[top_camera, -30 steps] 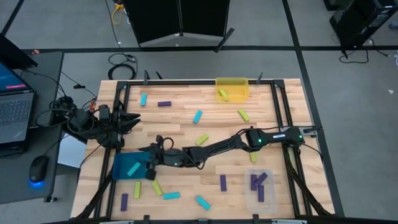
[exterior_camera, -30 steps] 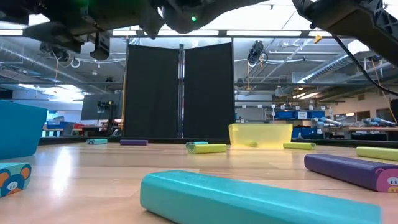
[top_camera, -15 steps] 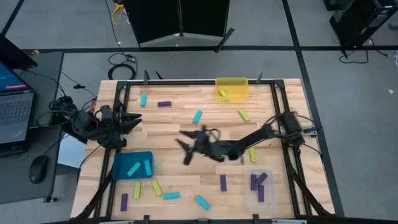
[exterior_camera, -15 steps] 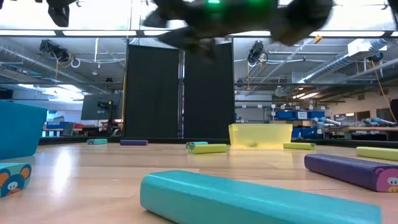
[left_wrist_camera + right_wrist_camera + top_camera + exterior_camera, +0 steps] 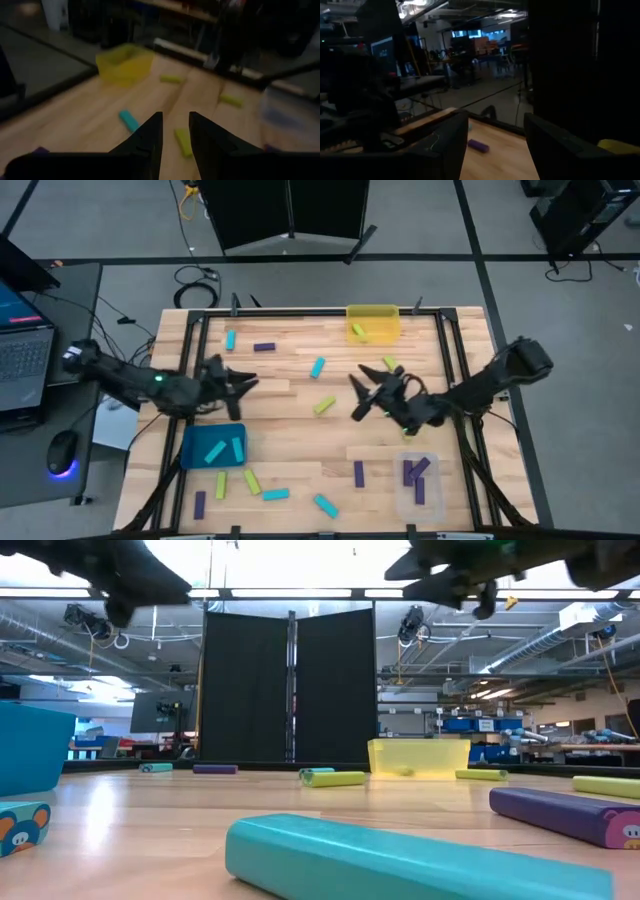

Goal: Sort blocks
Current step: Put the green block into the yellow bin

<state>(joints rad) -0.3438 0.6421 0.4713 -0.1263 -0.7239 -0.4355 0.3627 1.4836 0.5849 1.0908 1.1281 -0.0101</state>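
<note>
Both empty pincers are hovering above the tabletop (image 5: 300,470), left pincer (image 5: 245,383) narrowly parted, right pincer (image 5: 358,394) gaping beside the yellow bin (image 5: 373,321).

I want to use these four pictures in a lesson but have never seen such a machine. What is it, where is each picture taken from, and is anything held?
It is a robot with two dark arms at a wooden table, each ending in a two-fingered claw. One picture looks straight down, one looks level across the tabletop, and two come from cameras on the wrists. Small blocks lie scattered: cyan, purple and yellow-green. Three bins collect them: teal, yellow and clear. The left claw and the right claw both hang open above the table, holding nothing.
</note>
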